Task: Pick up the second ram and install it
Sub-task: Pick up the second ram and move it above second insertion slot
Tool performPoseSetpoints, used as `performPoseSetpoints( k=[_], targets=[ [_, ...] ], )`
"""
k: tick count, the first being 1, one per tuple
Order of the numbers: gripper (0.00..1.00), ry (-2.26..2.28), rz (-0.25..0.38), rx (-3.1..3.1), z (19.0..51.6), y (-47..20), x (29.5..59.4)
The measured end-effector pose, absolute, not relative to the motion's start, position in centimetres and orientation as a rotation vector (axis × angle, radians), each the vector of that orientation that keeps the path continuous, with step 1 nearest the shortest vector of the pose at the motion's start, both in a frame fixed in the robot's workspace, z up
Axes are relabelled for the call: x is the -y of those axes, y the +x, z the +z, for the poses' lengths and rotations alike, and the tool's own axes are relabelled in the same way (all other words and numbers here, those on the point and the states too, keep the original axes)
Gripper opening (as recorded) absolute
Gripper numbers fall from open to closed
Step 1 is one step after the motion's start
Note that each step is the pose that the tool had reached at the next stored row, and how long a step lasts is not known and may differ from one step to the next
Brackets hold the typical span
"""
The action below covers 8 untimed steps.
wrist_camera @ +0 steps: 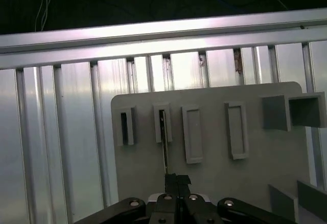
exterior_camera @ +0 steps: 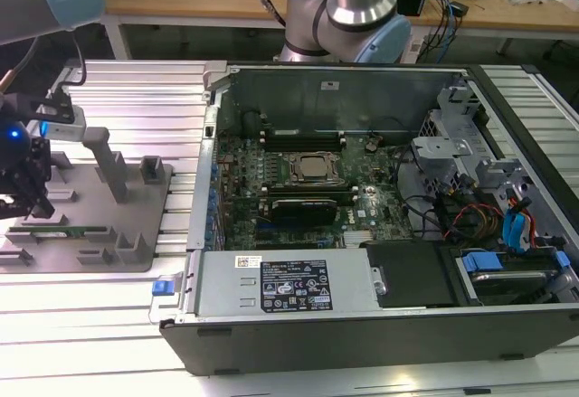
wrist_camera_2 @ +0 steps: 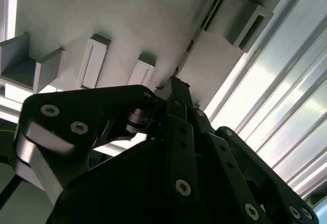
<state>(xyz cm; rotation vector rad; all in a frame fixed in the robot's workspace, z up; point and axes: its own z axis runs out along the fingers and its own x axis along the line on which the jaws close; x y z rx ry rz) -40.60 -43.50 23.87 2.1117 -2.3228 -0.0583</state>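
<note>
Item 1, gripper (wrist_camera: 177, 179): I read its fingers as drawn together, with no gap between the tips in both wrist views. It sits low over the near end of the grey holder plate (wrist_camera: 214, 183). The tips nip nothing.

Item 2, second ram (wrist_camera: 164, 147): seen edge-on as a thin dark line, seated in a slot of the plate and running up to the fingertips. In the exterior view it is a green strip (exterior_camera: 71, 231) lying in the plate, just below the gripper (exterior_camera: 38, 200).

Item 3, open computer case (exterior_camera: 362, 325): well apart, toward the exterior view's right. Inside I see the processor (exterior_camera: 313, 169) and, beyond it, the memory slots (exterior_camera: 303, 135). I cannot make out which of them are filled.

Progress, my judgement: the pick-up is at its start. The stick is not lifted from its holder and not carried, and installation is wholly outstanding.
</note>
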Motion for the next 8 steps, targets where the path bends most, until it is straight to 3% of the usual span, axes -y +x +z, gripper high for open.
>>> performPoseSetpoints(
  k=[8],
  targets=[
    [0.08,2.124,-0.054,2.309,22.72,-41.04,43.51]
  ],
)
